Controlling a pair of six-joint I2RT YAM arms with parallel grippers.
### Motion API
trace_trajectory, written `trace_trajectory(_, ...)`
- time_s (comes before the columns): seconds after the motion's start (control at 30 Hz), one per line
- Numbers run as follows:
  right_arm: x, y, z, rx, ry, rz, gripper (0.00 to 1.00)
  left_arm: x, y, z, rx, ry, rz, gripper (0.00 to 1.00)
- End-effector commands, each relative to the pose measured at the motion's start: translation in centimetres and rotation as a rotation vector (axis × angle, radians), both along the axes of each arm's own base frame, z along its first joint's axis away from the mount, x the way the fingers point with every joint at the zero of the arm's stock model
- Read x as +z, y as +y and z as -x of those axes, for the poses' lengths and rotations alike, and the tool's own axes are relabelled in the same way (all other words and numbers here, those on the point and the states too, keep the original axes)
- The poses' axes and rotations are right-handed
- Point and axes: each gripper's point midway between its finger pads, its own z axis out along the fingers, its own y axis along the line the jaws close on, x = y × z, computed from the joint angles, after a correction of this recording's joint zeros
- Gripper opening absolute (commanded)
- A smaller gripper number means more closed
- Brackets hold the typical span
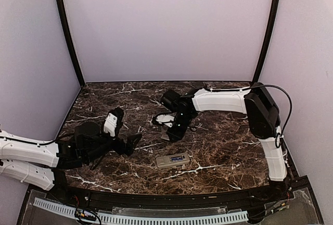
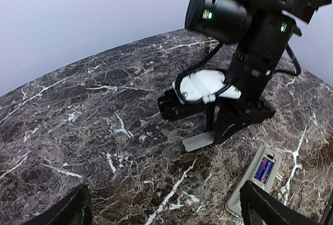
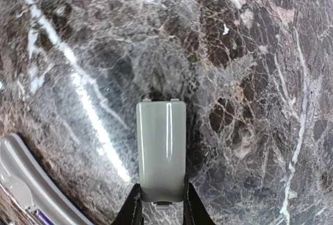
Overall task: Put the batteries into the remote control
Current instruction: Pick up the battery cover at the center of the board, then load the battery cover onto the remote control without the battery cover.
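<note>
Remote control [image 1: 173, 160]: lies back-up on the table [image 1: 218, 147], near the front edge. Batteries [image 2: 264, 170]: both sit side by side in the open bay, so loading looks done; I judge only the lid is left. Cover [image 3: 161, 149]: flat on the table just behind the remote, with my right pincer [image 3: 161, 204] closed on one end. Left pincer [image 2: 169, 204]: wide open, empty. Axis: in the top view, the remote's length runs left to right, bay toward the right end, batteries lying along it.

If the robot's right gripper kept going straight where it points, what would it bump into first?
Probably the dark marble tabletop. The right gripper points down at it, pinching a flat grey plastic cover whose far end looks nearest the stone.
</note>
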Motion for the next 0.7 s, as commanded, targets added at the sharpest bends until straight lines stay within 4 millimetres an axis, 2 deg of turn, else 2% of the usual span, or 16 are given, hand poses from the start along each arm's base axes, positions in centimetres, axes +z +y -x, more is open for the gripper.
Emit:
trace_trajectory(0.0,4.1,-1.3,2.4,0.146,-0.027,-0.041,0.06,-2.7,-1.1,1.3,-0.099,0.028,-0.053,0.99)
trace_trajectory(0.1,4.6,-3.1,4.7,0.259,-0.008,-0.051,0.07,-4.2,-2.5,2.3,-0.174,0.025,-0.105,0.99)
trace_trajectory(0.23,5.2,-5.0,7.6,0.353,0.049,-0.046,0.11,-5.2,-2.9,2.5,-0.176,0.058,-0.056,0.99)
trace_trajectory(0.4,3.9,-6.6,9.3,0.443,0.030,0.108,0.12,-6.5,-2.7,2.7,-0.161,0.099,0.003,0.99)
trace_trajectory(0.5,3.6,-6.6,9.9,0.513,0.007,0.139,0.13,-7.2,-2.3,2.5,-0.135,0.103,0.007,0.99)
trace_trajectory(0.67,4.2,-5.1,9.9,0.570,-0.023,0.169,0.12,-7.5,-1.5,2.4,-0.105,0.092,0.000,0.99)
